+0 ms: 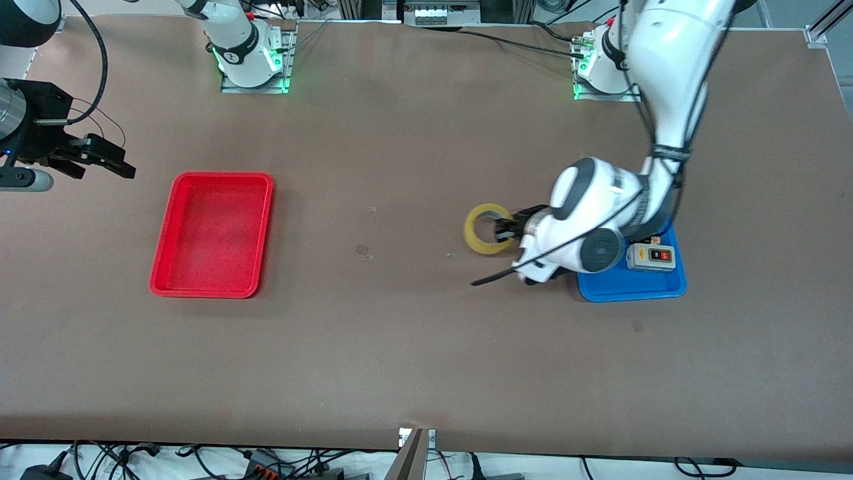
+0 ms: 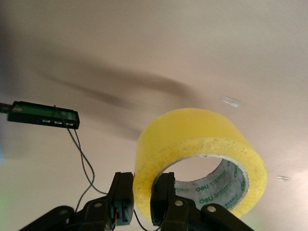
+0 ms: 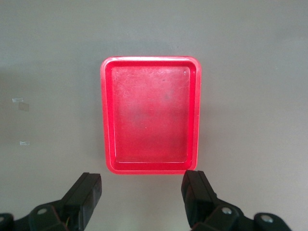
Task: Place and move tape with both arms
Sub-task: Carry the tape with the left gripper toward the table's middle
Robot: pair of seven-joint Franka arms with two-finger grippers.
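Left wrist view, left tool (image 2: 143,199) pinching tape (image 2: 202,154)

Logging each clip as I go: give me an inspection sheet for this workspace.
Surface: brown table, a few small tape scraps.
Job's things: tape pinched through its wall by left gripper, beside the blue tray.
Clutter: red tray, nothing in it; switch box on blue tray.
Grippers: left shut on tape; right gripper open, waiting above red tray.
Cables: black leads along both arms.
Surroundings: wires below the table's near edge.
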